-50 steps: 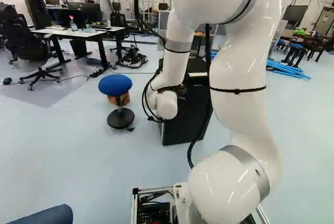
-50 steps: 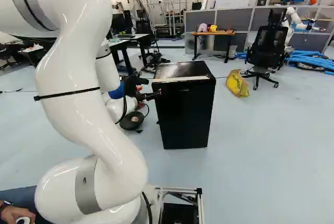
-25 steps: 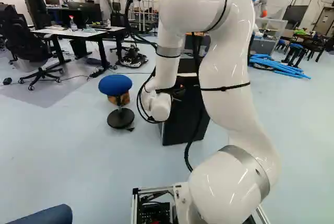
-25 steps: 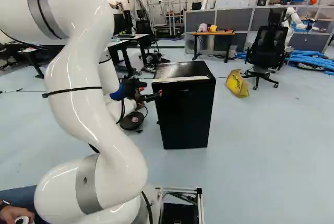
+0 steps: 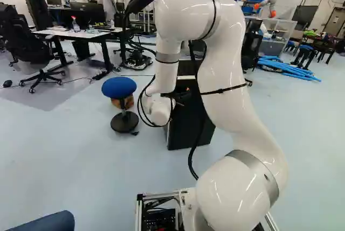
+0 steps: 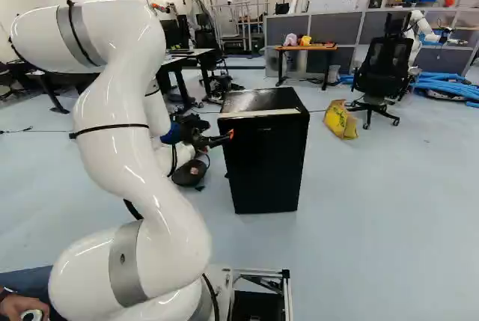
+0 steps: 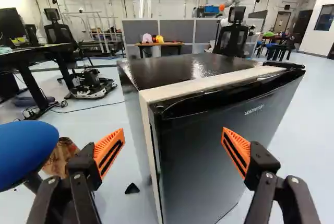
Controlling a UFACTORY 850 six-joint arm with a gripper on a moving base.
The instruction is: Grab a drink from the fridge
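Base and fridge (image 6: 263, 158) unchanged in position. Against its lowest joint, the arm (image 5: 232, 85) has shifted leftward in the left base view and rightward in the right base view, its upper bend showing lower there. The gripper (image 6: 224, 138) remains near the fridge's front edge, on the stool (image 5: 119, 86) side. Wrist view: fingers spread wide, nothing gripped; the fridge's front corner stands ahead, between them in line of sight; its door (image 7: 214, 156) is closed

Base views look ahead, slightly down, from left and right behind the arm (image 5: 234, 99). Wrist view faces the fridge (image 6: 266, 164), near. All share it.
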